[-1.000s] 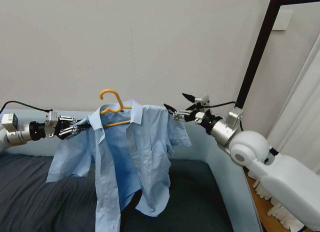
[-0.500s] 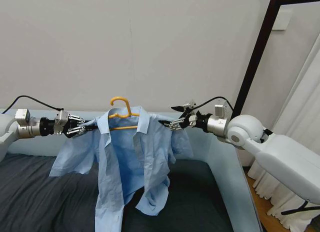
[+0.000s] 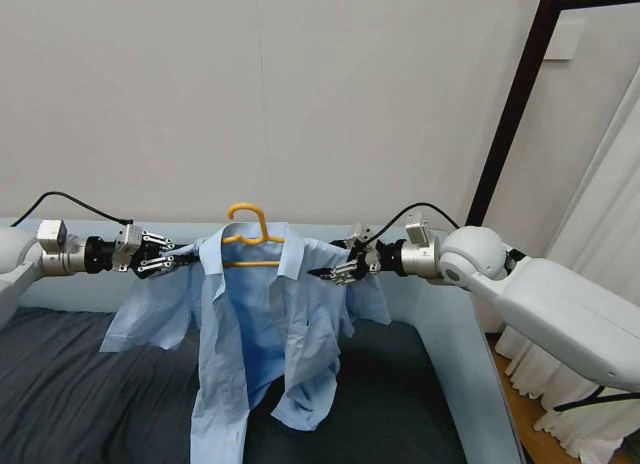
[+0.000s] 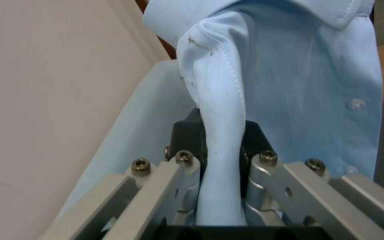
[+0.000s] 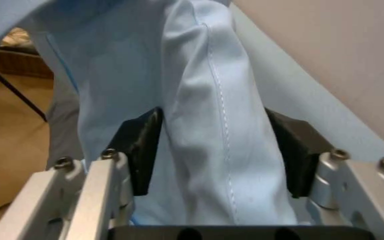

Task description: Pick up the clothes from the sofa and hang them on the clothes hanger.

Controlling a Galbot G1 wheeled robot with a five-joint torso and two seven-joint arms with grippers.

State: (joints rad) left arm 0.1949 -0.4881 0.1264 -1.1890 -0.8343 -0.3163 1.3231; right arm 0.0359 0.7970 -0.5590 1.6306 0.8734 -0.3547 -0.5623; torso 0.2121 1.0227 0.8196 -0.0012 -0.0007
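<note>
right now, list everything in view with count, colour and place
shirt: one, light blue, held up above the sofa, on the hanger
hanger: one, yellow, inside the shirt's collar, hook up
sofa: one, dark grey seat, pale blue sides, below the shirt
pole: one, black, slanting at right
curtain: one, white, far right
left gripper: one, silver and black, shut on the shirt's left end
right gripper: one, silver and black, closing on its right end
</note>
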